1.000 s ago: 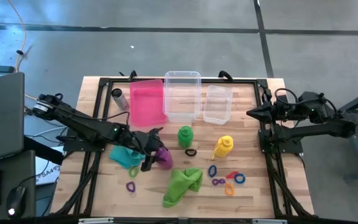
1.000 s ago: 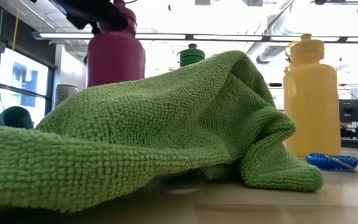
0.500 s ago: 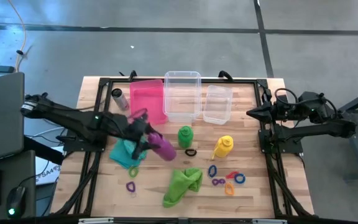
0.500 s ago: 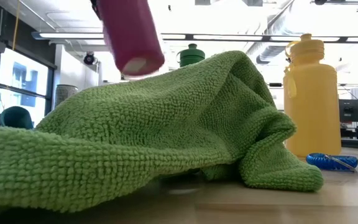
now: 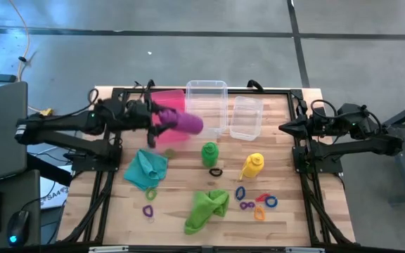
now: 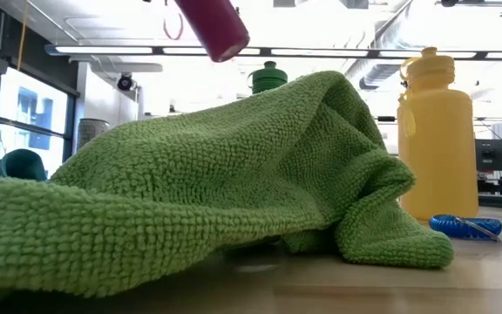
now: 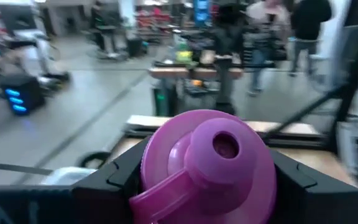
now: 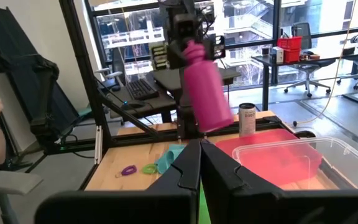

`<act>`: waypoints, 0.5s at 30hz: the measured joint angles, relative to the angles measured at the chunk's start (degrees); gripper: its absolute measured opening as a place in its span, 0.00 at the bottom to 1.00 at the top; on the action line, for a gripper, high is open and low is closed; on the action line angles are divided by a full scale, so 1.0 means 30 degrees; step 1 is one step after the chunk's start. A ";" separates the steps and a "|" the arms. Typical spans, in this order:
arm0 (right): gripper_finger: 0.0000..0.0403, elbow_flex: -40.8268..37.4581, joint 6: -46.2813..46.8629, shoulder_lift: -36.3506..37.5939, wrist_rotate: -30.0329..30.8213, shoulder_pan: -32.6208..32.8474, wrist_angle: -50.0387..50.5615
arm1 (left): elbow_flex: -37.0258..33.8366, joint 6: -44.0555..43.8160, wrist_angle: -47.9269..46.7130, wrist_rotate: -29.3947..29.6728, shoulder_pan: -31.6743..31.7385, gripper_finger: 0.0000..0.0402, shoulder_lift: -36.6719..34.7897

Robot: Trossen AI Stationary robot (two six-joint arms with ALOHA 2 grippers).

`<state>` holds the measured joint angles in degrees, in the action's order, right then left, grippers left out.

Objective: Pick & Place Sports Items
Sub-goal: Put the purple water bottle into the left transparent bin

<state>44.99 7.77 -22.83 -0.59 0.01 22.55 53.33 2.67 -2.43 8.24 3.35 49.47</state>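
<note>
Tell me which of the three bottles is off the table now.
The purple bottle: the left gripper holds it in the air over the pink bin. The green bottle and the yellow bottle stand on the table.

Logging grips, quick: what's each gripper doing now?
Left gripper: shut on the purple bottle, in the air by the pink bin.
Right gripper: shut, holding nothing.

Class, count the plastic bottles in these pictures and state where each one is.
3. The purple bottle hangs tilted in the left gripper over the pink bin. The green bottle and yellow bottle stand on the table. None seems hidden.
</note>
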 joint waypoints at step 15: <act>0.00 0.0000 -0.0007 -0.0001 -0.0004 0.0001 0.0062 | 0.4885 0.0258 -0.0767 -0.6182 0.6570 0.52 0.6936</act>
<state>44.99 7.75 -22.83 -0.60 0.01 22.73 67.99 3.44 -4.73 -10.30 23.06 70.28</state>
